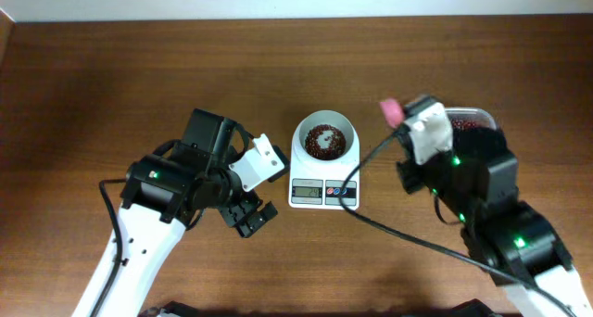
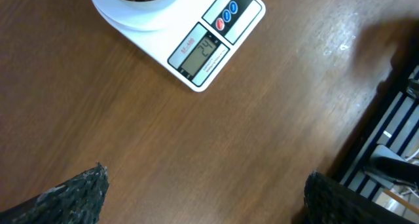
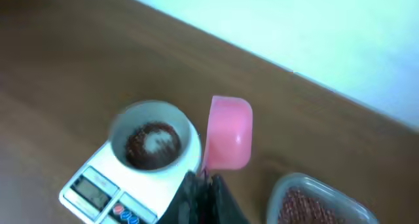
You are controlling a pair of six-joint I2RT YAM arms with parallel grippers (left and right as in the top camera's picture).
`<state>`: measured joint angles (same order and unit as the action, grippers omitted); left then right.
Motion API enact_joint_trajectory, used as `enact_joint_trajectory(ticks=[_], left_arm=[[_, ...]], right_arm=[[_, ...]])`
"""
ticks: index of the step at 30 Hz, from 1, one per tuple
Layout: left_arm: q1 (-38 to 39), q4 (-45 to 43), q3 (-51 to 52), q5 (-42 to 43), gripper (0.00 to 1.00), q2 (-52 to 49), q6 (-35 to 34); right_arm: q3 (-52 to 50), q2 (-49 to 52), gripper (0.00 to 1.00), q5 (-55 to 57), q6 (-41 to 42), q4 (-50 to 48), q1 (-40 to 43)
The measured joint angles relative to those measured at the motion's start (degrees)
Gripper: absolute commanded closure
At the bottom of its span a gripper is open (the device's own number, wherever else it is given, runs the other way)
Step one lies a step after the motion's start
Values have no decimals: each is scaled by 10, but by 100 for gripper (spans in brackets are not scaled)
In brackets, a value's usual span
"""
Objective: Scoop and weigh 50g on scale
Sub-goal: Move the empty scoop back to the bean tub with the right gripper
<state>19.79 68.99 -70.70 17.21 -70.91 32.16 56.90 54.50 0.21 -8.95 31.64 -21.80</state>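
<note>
On the middle of the table, the white scale held a bowl of dark red beans. At 2 o'clock from it, the right gripper pinched a pink scoop by its handle, near the clear tub. At 8 o'clock, the left gripper hung spread wide, holding nothing.

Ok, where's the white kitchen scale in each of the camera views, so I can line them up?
Overhead: the scale sits near the centre of the picture.
Left wrist: the scale is at the top, left of centre, cut off by the top edge.
Right wrist: the scale is at lower left, left of the pink scoop.
Shared landmark: the round white bowl on it.
</note>
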Motion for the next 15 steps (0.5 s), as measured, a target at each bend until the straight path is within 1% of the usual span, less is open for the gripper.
enact_joint_trajectory(ticks=[2,3,5,7,8,10,11,15], left_arm=[[0,0,0,0,1,0,0],[0,-1,0,0,1,0,0],[0,-1,0,0,1,0,0],[0,-1,0,0,1,0,0],[0,-1,0,0,1,0,0],[0,0,0,0,1,0,0],[0,-1,0,0,1,0,0],[0,-1,0,0,1,0,0]], right_arm=[[0,-19,96,76,38,64,0],[0,-21,96,96,46,82,0],[0,-21,96,169,88,132,2],[0,-21,96,195,117,147,19],[0,-21,96,211,144,157,55],[0,-21,96,214,171,160,103],[0,-21,96,211,184,160,148],[0,-21,96,167,204,165,265]])
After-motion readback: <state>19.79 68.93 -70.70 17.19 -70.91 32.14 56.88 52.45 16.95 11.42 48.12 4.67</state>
